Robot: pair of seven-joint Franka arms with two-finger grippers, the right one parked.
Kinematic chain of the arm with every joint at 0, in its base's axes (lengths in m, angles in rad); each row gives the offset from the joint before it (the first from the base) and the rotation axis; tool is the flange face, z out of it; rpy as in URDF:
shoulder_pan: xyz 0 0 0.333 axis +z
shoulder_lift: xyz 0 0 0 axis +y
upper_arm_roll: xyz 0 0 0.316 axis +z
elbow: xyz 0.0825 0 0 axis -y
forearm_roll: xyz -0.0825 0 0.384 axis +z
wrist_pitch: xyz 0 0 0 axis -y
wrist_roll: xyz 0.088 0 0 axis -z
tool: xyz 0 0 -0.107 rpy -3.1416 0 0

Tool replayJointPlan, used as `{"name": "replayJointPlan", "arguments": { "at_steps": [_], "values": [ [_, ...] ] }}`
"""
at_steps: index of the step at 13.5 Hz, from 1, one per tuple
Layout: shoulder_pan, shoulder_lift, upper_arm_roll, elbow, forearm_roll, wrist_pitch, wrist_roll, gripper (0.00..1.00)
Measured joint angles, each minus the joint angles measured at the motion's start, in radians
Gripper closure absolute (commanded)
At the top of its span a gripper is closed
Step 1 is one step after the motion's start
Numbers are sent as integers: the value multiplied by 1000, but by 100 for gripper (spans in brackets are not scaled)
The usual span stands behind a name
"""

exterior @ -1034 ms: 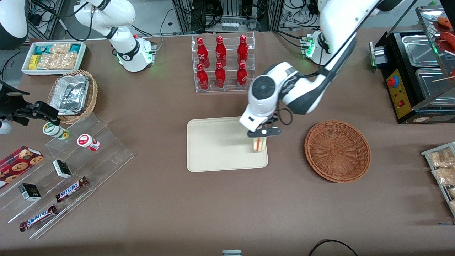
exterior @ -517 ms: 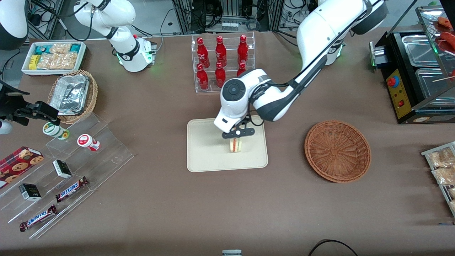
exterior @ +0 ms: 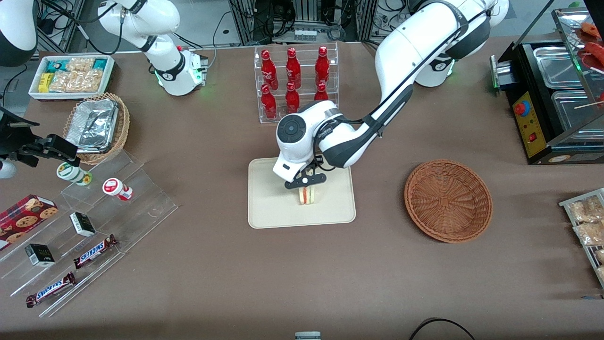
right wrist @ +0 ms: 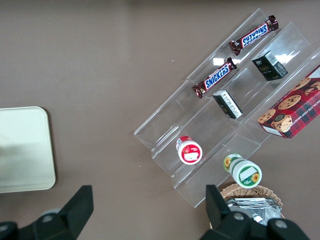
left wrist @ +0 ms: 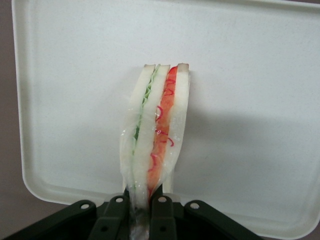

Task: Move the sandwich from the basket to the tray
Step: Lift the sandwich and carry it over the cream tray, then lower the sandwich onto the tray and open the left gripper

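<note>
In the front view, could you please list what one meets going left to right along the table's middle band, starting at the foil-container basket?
Tan wicker basket → tray → sandwich, held over the tray by the gripper → empty reddish-brown basket.

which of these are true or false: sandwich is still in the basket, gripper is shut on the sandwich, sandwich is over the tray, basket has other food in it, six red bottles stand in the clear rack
1. The sandwich is still in the basket. False: it is out of the basket, held over the tray.
2. The gripper is shut on the sandwich. True.
3. The sandwich is over the tray. True.
4. The basket has other food in it. False: nothing shows inside it.
5. Six red bottles stand in the clear rack. True.
</note>
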Motion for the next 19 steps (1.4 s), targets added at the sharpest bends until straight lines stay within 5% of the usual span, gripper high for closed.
{"name": "replayJointPlan", "arguments": {
  "at_steps": [5, 6, 7, 8, 19],
  "values": [
    [-7, 25, 7, 36, 0, -15, -7, 100],
    [-7, 27, 7, 38, 0, -15, -11, 93],
    [-7, 29, 7, 39, 0, -15, -13, 59],
    [-7, 31, 7, 39, 0, -15, -17, 1],
    [-7, 10, 5, 90, 0, -84, -27, 0]
  ]
}}
